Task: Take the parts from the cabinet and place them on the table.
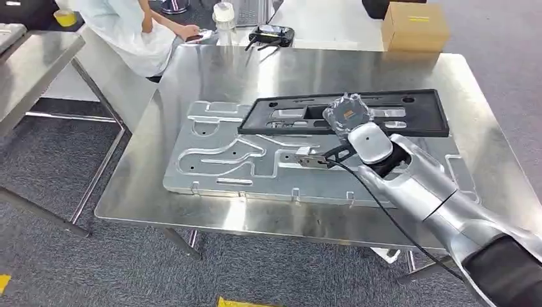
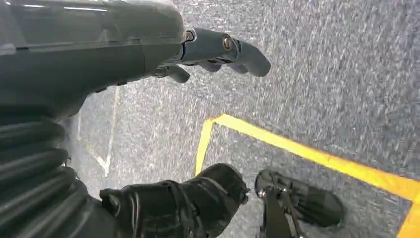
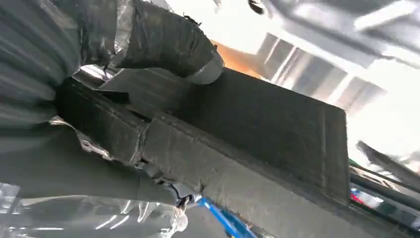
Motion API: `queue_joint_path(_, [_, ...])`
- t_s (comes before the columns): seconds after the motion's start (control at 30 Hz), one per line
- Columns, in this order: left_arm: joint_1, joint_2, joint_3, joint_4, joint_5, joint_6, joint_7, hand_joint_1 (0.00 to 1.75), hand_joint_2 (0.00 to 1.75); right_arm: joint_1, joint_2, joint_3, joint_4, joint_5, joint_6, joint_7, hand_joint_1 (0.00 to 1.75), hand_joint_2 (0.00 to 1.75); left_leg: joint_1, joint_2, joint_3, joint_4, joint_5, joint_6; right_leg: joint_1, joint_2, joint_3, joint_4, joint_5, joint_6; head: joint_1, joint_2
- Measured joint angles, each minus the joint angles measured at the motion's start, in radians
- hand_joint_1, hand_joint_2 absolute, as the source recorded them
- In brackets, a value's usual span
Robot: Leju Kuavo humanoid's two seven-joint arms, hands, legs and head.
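Black frame (image 1: pixel 415 125) lying flat across the upper right of the head view, long axis running left to right along the table, resting on the far edge of the grey metal plate (image 1: pixel 211 160); right hand (image 1: pixel 348 115) sitting at the frame's near rim, about mid-length, wrapped in clear film; right wrist view showing a dark slab (image 3: pixel 267 129) clamped against the thumb (image 3: pixel 168 44), so judged gripping the frame, not yet let go; left hand (image 2: pixel 218 52) hanging low over carpet and a yellow floor line (image 2: pixel 307 151), fingers loosely apart, holding nothing, well away from the table; right hand plainly the nearer one, already on the part. Steel table (image 1: pixel 268 220) bearing plate and frame; cardboard box (image 1: pixel 414 25) at the upper right, well apart; controller (image 1: pixel 271 35) and clear bottle (image 1: pixel 224 22) at the far edge; person in a pale top (image 1: pixel 128 32) seated at the upper left; nothing crowding the frame. Likely next: opening the fingers and lifting clear, with care not to drag the frame off the plate.
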Motion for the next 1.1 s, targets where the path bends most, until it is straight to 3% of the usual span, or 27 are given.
queue_joint_path(0.03, [-0.001,0.0,-0.002,0.0,0.0,0.0,0.0,0.0,1.75,0.001,0.001,-0.001,0.0,0.0,-0.006,0.002,1.61,1.75,0.001,0.0,-0.049,0.093,-0.038,-0.003,0.001,0.001,0.002,0.0,-0.003,-0.006,-0.001,0.0])
queue_joint_path(0.07, [-0.001,0.0,-0.003,0.0,0.0,0.0,0.0,0.0,1.75,0.005,0.001,-0.001,0.002,0.0,-0.01,0.002,1.61,1.75,0.001,0.0,-0.086,0.159,-0.057,-0.005,0.002,0.001,0.005,0.0,-0.005,-0.008,-0.002,0.0])
queue_joint_path(0.1, [0.0,0.0,-0.005,0.0,0.001,0.0,0.0,0.0,1.75,0.013,0.001,-0.001,0.004,0.0,-0.013,0.002,1.61,1.75,0.001,0.0,-0.124,0.218,-0.067,-0.006,0.003,0.001,0.01,0.0,-0.009,-0.009,-0.002,0.0])
queue_joint_path(0.13, [0.002,0.0,-0.005,0.0,0.001,0.0,0.0,0.0,1.75,0.023,0.002,-0.001,0.006,0.0,-0.013,0.001,1.61,1.75,0.001,0.0,-0.14,0.23,-0.054,-0.005,0.004,0.002,0.016,0.0,-0.013,-0.009,-0.002,0.0])
queue_joint_path(0.2, [0.003,-0.001,-0.005,0.0,0.001,0.0,-0.002,0.0,1.75,0.036,0.002,-0.001,0.008,0.002,-0.014,-0.002,1.61,1.75,0.001,0.0,-0.119,0.155,0.012,0.0,0.004,0.002,0.027,0.0,-0.021,-0.006,-0.001,0.0])
queue_joint_path(0.23, [0.003,0.0,-0.005,0.0,0.001,0.0,-0.002,0.0,1.75,0.04,0.002,-0.001,0.01,0.003,-0.017,-0.002,1.61,1.75,0.001,0.0,-0.077,0.051,0.075,0.005,0.004,0.002,0.035,0.0,-0.026,-0.004,-0.002,0.0])
queue_joint_path(0.27, [0.003,0.0,-0.005,0.0,0.001,0.0,-0.003,0.0,1.75,0.04,0.004,-0.001,0.011,0.003,-0.021,-0.002,1.61,1.75,0.0,0.0,-0.051,-0.011,0.107,0.01,0.004,0.002,0.038,0.0,-0.03,-0.002,-0.001,0.0])
queue_joint_path(0.33, [-0.001,0.0,-0.007,0.0,0.002,-0.001,-0.005,0.0,1.75,0.041,0.008,-0.005,0.017,0.006,-0.031,-0.004,1.61,1.75,-0.009,-0.002,-0.027,-0.063,0.091,0.018,0.009,0.006,0.034,0.002,-0.035,0.01,0.0,0.0])
queue_joint_path(0.4, [-0.001,0.0,-0.007,0.0,0.002,-0.002,-0.007,0.0,1.75,0.05,0.013,-0.006,0.021,0.007,-0.035,-0.015,1.61,1.75,-0.011,-0.002,-0.028,-0.062,0.089,0.023,0.007,0.005,0.038,-0.009,-0.034,0.019,0.0,0.0])
queue_joint_path(0.43, [-0.001,0.0,-0.007,0.0,0.002,-0.002,-0.007,0.0,1.75,0.054,0.015,-0.006,0.022,0.008,-0.037,-0.018,1.61,1.75,-0.006,-0.001,-0.023,-0.071,0.091,0.028,0.012,0.005,0.042,-0.01,-0.036,0.026,0.0,0.0])
queue_joint_path(0.47, [0.0,-0.001,-0.008,0.0,0.002,-0.003,-0.008,0.0,1.75,0.06,0.015,-0.006,0.024,0.008,-0.039,-0.019,1.61,1.75,0.001,0.0,-0.012,-0.081,0.094,0.032,0.008,0.002,0.035,0.005,-0.045,0.031,0.001,0.0])
queue_joint_path(0.5, [0.0,-0.001,-0.008,0.0,0.002,-0.003,-0.008,0.0,1.75,0.063,0.016,-0.006,0.025,0.009,-0.042,-0.02,1.61,1.75,0.001,0.0,-0.006,-0.083,0.091,0.038,0.01,0.001,0.017,0.045,-0.068,0.033,0.005,0.0])
queue_joint_path(0.6, [-0.002,-0.001,-0.008,0.0,0.002,-0.003,-0.008,0.0,1.75,0.079,0.024,-0.006,0.029,0.012,-0.056,-0.026,1.61,1.75,-0.001,0.0,0.001,-0.082,0.083,0.051,0.009,-0.001,-0.101,0.268,-0.157,0.037,0.008,0.0])
queue_joint_path(0.63, [-0.002,-0.001,-0.008,0.0,0.002,-0.004,-0.008,0.0,1.75,0.088,0.024,-0.006,0.033,0.013,-0.056,-0.026,1.61,1.75,-0.001,-0.001,0.005,-0.081,0.079,0.051,0.009,-0.001,-0.127,0.305,-0.156,0.038,0.009,0.0])
queue_joint_path(0.67, [-0.001,-0.001,-0.008,0.0,0.002,-0.005,-0.008,0.0,1.75,0.095,0.024,-0.006,0.036,0.013,-0.056,-0.027,1.61,1.75,-0.001,-0.004,0.01,-0.08,0.074,0.05,0.008,-0.001,-0.127,0.291,-0.132,0.038,0.009,0.0])
queue_joint_path(0.7, [0.001,-0.002,-0.008,0.0,0.002,-0.006,-0.007,0.0,1.75,0.098,0.024,-0.006,0.038,0.013,-0.057,-0.028,1.61,1.75,-0.001,-0.006,0.014,-0.078,0.07,0.049,0.007,-0.001,-0.108,0.237,-0.091,0.036,0.01,0.0])
queue_joint_path(0.77, [0.002,-0.004,-0.008,0.0,0.002,-0.006,-0.008,0.0,1.75,0.096,0.026,-0.007,0.04,0.014,-0.058,-0.028,1.61,1.75,-0.001,-0.009,0.025,-0.07,0.056,0.042,0.007,-0.003,-0.031,0.058,0.008,0.029,0.009,0.0])
queue_joint_path(0.83, [-0.001,-0.004,-0.008,0.0,0.004,-0.005,-0.008,0.0,1.75,0.094,0.029,-0.008,0.042,0.015,-0.068,-0.03,1.61,1.75,-0.009,-0.01,0.02,-0.057,0.046,0.031,0.012,-0.003,-0.001,-0.001,0.0,0.023,0.008,0.0])
queue_joint_path(0.93, [0.002,-0.004,-0.008,0.0,0.022,-0.016,-0.03,0.0,1.75,0.099,0.033,-0.009,0.05,0.016,-0.077,-0.034,1.61,1.75,-0.008,-0.01,0.023,-0.069,0.048,0.02,0.014,0.001,-0.004,0.002,-0.001,0.012,0.006,0.0])
queue_joint_path(0.97, [0.002,-0.003,-0.008,0.0,0.027,-0.023,-0.043,0.0,1.75,0.099,0.035,-0.01,0.051,0.016,-0.081,-0.036,1.61,1.75,-0.008,-0.009,0.016,-0.064,0.038,0.014,0.004,0.0,0.004,-0.007,0.002,0.006,0.007,0.0])
queue_joint_path(1.0, [0.002,-0.005,-0.008,0.0,0.03,-0.029,-0.056,0.0,1.75,0.099,0.035,-0.011,0.053,0.017,-0.085,-0.037,1.61,1.75,-0.007,-0.005,0.011,-0.038,0.022,0.008,0.004,-0.001,0.01,-0.011,0.0,0.004,0.005,0.0])
queue_joint_path(1.03, [0.002,-0.005,-0.007,0.0,0.032,-0.033,-0.066,0.0,1.75,0.099,0.036,-0.013,0.057,0.018,-0.089,-0.037,1.61,1.75,-0.005,-0.002,-0.015,0.02,-0.008,0.002,0.004,-0.002,0.012,-0.012,-0.002,-0.002,0.001,0.0])
queue_joint_path(1.1, [0.002,-0.005,-0.007,0.0,0.032,-0.037,-0.074,0.0,1.75,0.104,0.04,-0.014,0.062,0.018,-0.095,-0.039,1.61,1.75,-0.002,-0.002,-0.091,0.169,-0.066,-0.006,0.005,-0.002,0.016,-0.011,-0.006,-0.009,0.001,0.0])
